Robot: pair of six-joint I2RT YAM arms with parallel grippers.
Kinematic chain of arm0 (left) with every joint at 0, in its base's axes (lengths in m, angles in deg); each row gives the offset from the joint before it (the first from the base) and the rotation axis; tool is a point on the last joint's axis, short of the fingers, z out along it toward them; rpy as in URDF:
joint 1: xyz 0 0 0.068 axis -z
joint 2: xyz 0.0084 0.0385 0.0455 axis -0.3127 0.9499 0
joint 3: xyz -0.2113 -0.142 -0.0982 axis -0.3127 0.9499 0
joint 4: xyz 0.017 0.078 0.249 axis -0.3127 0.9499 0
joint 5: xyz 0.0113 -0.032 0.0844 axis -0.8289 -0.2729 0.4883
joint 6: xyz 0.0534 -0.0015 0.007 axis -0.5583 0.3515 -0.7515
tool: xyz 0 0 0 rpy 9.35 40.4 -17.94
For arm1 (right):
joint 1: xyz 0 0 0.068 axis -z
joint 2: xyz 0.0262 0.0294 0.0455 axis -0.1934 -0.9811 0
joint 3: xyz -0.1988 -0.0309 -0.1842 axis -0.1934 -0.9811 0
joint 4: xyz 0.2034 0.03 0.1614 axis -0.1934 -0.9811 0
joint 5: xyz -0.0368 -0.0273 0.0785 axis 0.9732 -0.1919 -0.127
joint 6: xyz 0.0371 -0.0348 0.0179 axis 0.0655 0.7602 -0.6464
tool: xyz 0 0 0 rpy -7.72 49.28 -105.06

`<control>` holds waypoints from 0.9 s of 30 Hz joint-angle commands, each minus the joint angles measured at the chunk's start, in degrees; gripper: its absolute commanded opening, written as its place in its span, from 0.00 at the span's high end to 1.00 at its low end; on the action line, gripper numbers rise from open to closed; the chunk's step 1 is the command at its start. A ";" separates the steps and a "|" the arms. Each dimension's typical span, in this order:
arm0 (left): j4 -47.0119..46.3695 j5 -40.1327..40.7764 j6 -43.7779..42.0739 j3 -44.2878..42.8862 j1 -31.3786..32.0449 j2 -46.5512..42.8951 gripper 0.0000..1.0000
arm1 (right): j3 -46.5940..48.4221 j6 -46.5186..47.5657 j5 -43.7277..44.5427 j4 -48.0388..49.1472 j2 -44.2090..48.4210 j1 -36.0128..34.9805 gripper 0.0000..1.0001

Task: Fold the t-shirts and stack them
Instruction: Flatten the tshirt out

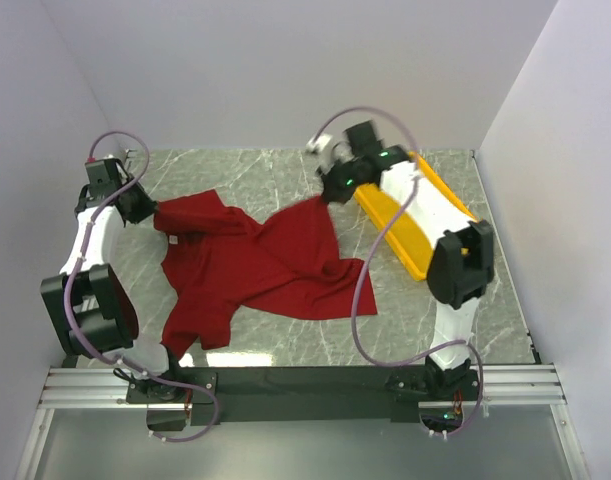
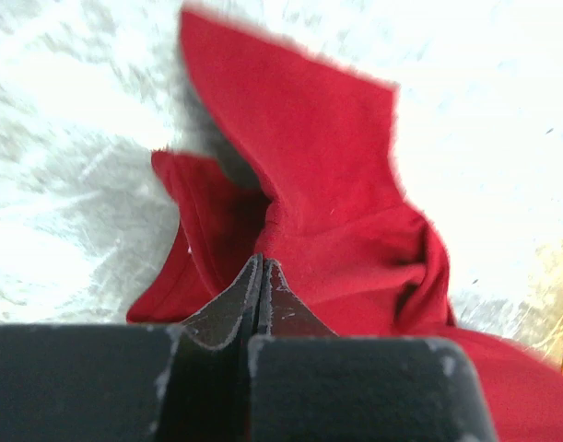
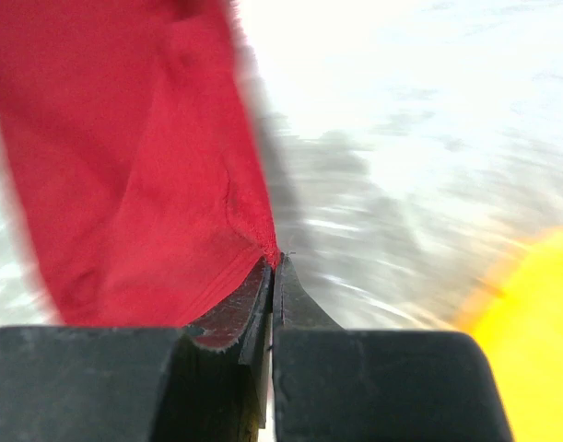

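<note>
— Both jaws clenched on the t-shirt (image 1: 255, 265): left on its left edge, right on a far corner.
— Soft, light, limp cloth, rumpled across the tabletop (image 1: 285, 340) beside the yellow tray (image 1: 390, 225); I'd hold hems.

The top camera looks down from above and behind the arm bases over the whole table (image 1: 265, 175). Wrist cameras peer close along the left end effector (image 2: 261, 272) and right end effector (image 3: 274, 272); all three views share the dark red t-shirt (image 1: 255, 265).
</note>
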 commanded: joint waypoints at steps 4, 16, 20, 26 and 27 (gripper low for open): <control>-5.50 3.23 0.33 -1.76 -0.45 -5.21 0.99 | -0.43 -7.97 10.48 10.00 5.63 4.90 1.00; -10.60 9.12 -0.02 -2.55 -2.47 -9.86 0.99 | -0.52 -10.09 15.93 15.72 8.80 10.70 1.00; -11.92 9.30 -0.11 -2.81 -3.26 -11.01 0.99 | 0.88 -10.97 16.20 16.51 9.41 12.90 1.00; -17.97 6.92 -2.92 -0.63 -3.53 -13.99 0.99 | 2.29 -12.19 15.67 18.71 11.61 14.04 1.00; -18.85 7.01 -4.05 -0.18 -3.44 -14.52 0.99 | 2.64 -12.72 15.58 19.58 11.96 14.57 1.00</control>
